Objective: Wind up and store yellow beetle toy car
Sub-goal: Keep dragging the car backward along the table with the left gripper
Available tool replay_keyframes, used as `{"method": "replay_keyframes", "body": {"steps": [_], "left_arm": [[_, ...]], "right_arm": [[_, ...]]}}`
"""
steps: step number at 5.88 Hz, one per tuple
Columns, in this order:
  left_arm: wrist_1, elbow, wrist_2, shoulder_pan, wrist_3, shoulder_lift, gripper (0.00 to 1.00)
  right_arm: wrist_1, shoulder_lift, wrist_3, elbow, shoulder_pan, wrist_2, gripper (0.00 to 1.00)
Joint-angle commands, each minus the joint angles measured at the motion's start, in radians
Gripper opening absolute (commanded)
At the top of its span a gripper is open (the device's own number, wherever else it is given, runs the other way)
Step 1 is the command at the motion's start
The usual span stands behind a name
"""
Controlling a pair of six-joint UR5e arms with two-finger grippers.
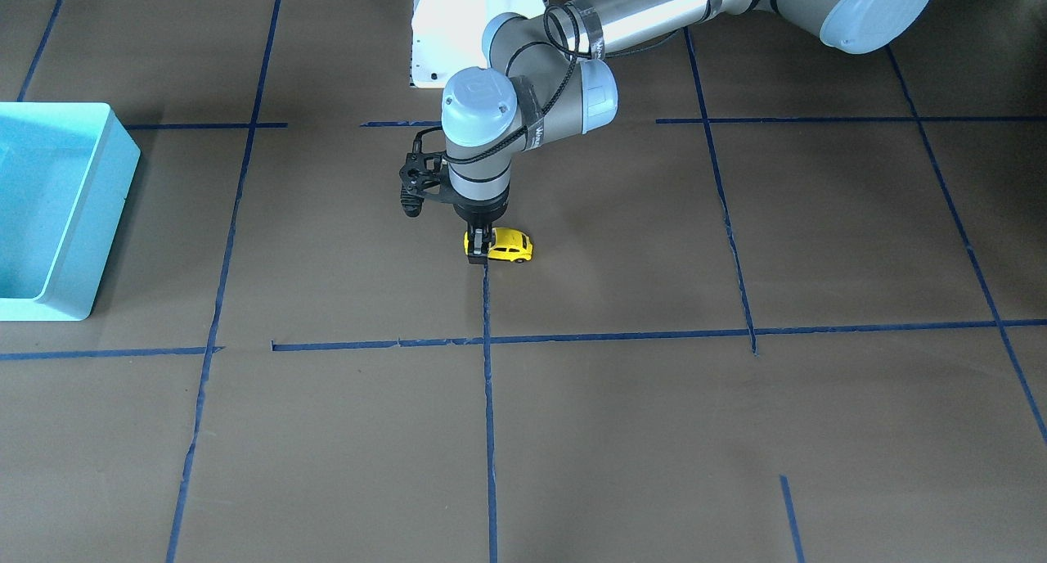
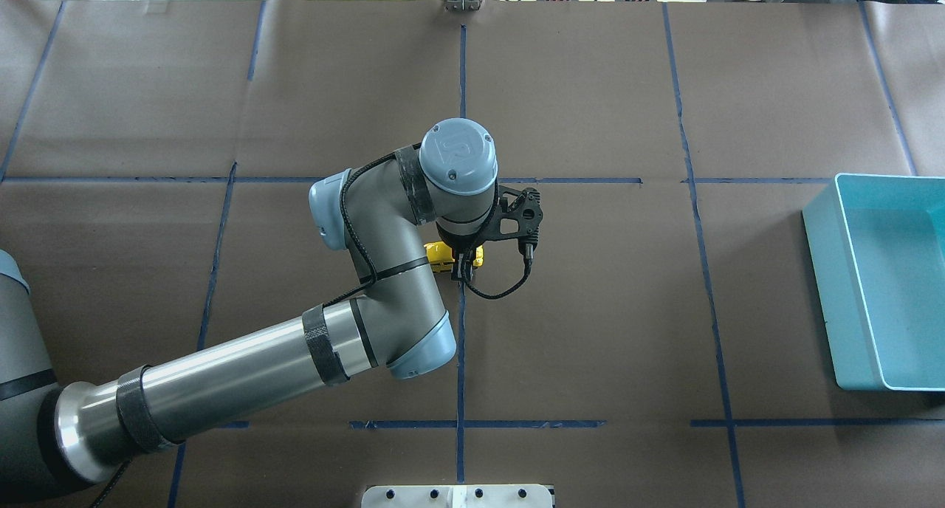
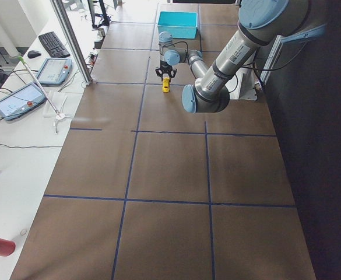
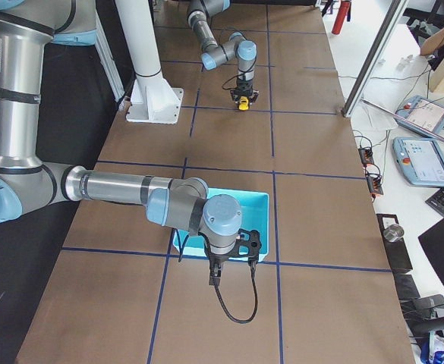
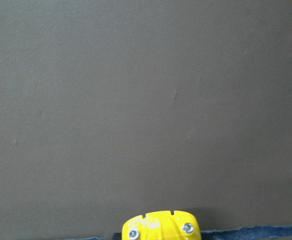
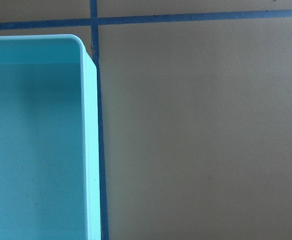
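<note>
Front-facing view: the left arm comes in from the upper right and points straight down near the middle of the frame. The left end effector [image 1: 477, 254] is narrowed around the yellow beetle toy car [image 1: 510, 245], pinching it near one end. The car looks to be down at bench [image 1: 654, 432] level, right by a crossing of the blue tape [image 1: 488, 383] lines. A teal bin [image 1: 114, 186] sits at the left edge, well apart from the car. A white base [image 1: 446, 47] is at the top.

Overhead: the wrist covers most of the car [image 2: 440, 255], with just a bit of yellow poking out either side of the black fingers, about frame centre. The bin [image 2: 819, 272] is far right.

Left side view: the car [image 3: 166, 86] is a small yellow speck in the upper middle, with the bin [image 3: 178, 26] beyond it at the top.

Right side view: the right end effector [image 4: 213, 277] hangs pointing down, just at the bin's near edge in the lower middle. Can't tell if it's wide or narrow from here.

Left wrist cam: only one yellow end of the car [image 5: 160, 226] shows at the bottom centre, and the rest is brown bench.

Right wrist cam: a bin corner [image 6: 90, 125] on the left, with tape running alongside it. No fingers in shot.
</note>
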Motion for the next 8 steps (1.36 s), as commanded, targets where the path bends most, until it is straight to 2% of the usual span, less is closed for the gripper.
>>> {"method": "replay_keyframes", "body": {"steps": [1, 7, 8], "left_arm": [[-0.003, -0.015, -0.006, -0.004, 0.001, 0.021, 0.00], [-0.020, -0.078, -0.046, -0.029, 0.032, 0.103, 0.00], [-0.020, -0.087, -0.056, -0.030, 0.032, 0.119, 0.00]], "right_arm": [[0.000, 0.000, -0.004, 0.002, 0.000, 0.000, 1.00], [0.003, 0.003, -0.012, 0.012, 0.000, -0.002, 1.00], [0.003, 0.003, -0.062, 0.009, 0.000, -0.002, 1.00]]}}
